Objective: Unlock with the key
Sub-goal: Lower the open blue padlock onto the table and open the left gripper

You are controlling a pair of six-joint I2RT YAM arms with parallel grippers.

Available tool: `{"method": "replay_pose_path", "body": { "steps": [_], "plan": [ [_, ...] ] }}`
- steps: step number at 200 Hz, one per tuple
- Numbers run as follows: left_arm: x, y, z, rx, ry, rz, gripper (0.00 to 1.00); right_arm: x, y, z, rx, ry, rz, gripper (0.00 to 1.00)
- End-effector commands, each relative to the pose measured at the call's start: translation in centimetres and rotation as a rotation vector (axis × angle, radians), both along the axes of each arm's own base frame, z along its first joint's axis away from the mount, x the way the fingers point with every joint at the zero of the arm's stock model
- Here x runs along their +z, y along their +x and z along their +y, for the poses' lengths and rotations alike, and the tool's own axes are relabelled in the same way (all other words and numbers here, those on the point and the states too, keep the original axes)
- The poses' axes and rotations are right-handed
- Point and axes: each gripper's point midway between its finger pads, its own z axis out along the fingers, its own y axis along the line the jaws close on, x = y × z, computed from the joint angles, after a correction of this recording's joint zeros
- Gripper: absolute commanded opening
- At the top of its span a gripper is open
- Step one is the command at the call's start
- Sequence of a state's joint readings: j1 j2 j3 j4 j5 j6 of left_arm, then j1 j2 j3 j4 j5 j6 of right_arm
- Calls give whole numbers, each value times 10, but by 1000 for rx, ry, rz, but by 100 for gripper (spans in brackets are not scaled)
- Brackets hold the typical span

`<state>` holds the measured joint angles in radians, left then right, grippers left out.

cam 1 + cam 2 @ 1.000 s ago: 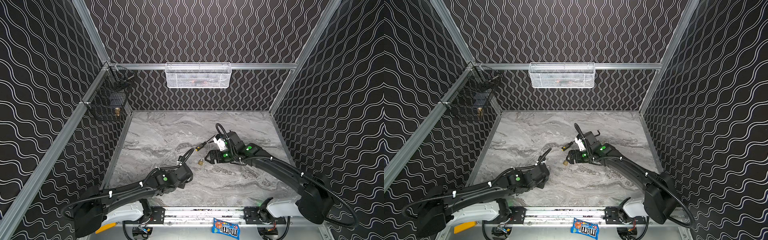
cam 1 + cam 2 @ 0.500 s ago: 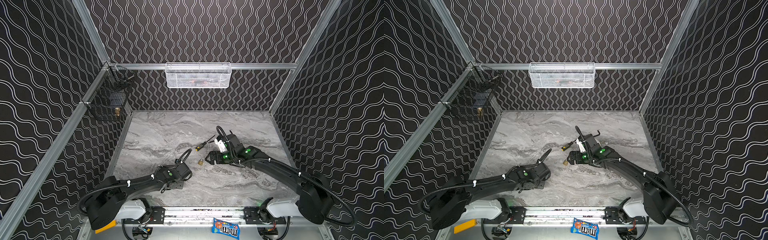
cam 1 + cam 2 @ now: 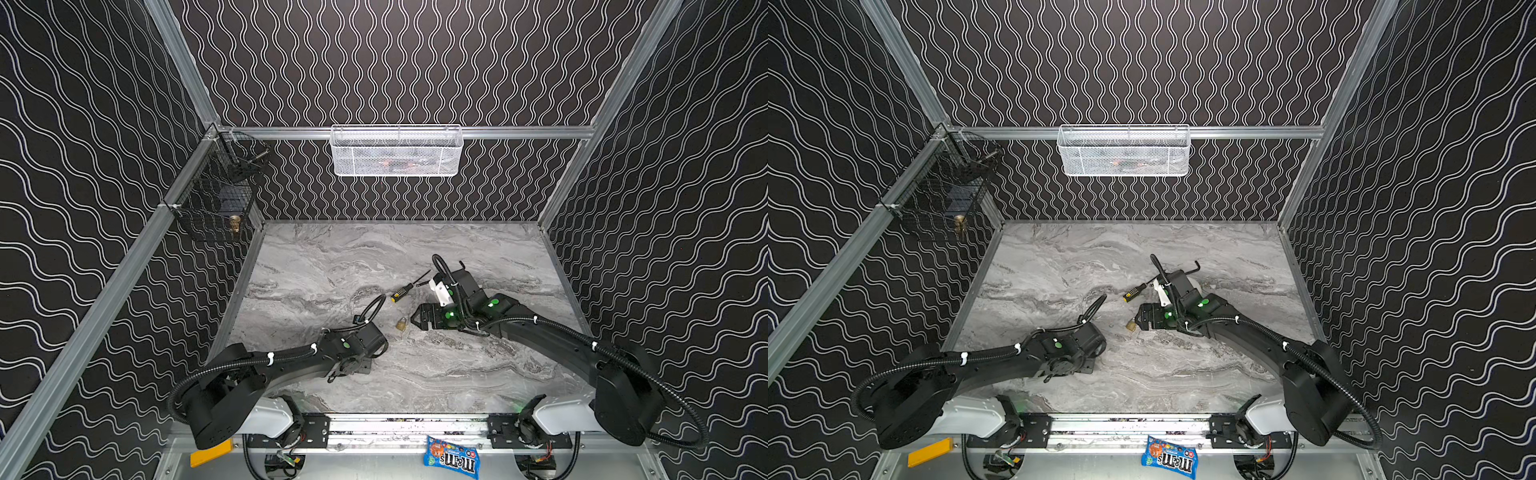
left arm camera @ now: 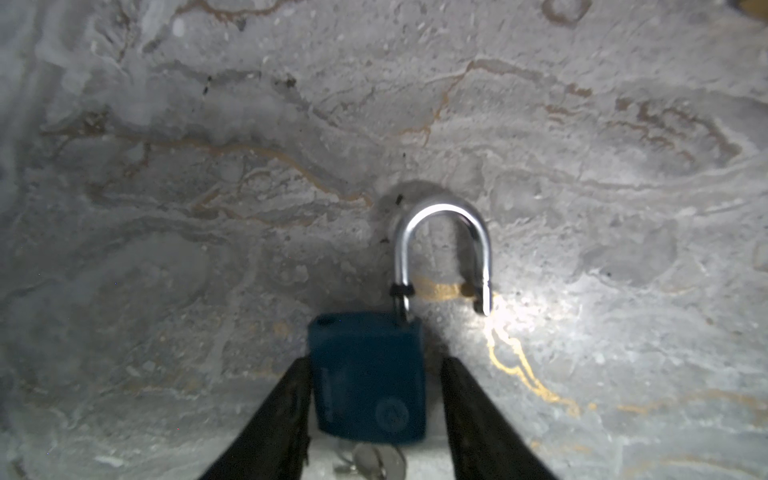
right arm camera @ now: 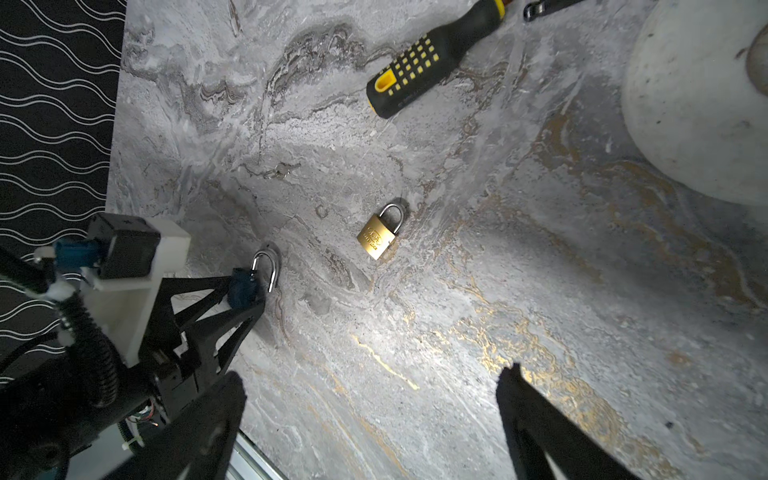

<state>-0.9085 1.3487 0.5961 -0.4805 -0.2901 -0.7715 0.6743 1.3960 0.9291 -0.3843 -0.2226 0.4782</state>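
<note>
Holding 1 brass object (image 3: 235,223), wire basket (image 3: 203,195) hangs far from left gripper (image 4: 376,359)

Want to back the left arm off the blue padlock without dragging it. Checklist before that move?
1. Unlocked: ok; on the blue padlock the shackle has its free leg out of the body.
2. Seating of the key: cannot tell; it is blurred at the body's base.
3. Release by the left gripper: cannot tell; there is a gap at one finger, but the other sits right at the body.
4. Spare arm: ok; the right gripper is open and empty.
5. Clutter: ok; brass padlock and screwdriver lie apart from both grippers.
</note>
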Motion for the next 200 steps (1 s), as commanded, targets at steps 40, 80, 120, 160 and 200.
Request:
{"method": "replay_pose_path", "body": {
  "steps": [40, 80, 120, 160, 200],
  "plan": [
    [12, -10, 4, 0, -45, 24, 78, 6, 9, 3, -21, 11, -30, 95],
    [51, 1, 0, 16, -144, -75, 85, 14, 17, 6, -69, 5, -43, 94],
    [99, 14, 18, 71, -184, -216, 90, 20, 28, 35, -120, -23, -73, 93],
    [135, 21, 46, 162, -218, -339, 96, 6, 34, 71, -158, -38, -77, 90],
    [154, 25, 76, 267, -195, -428, 99, -23, 40, 92, -210, -101, -60, 86]
  ]
}}
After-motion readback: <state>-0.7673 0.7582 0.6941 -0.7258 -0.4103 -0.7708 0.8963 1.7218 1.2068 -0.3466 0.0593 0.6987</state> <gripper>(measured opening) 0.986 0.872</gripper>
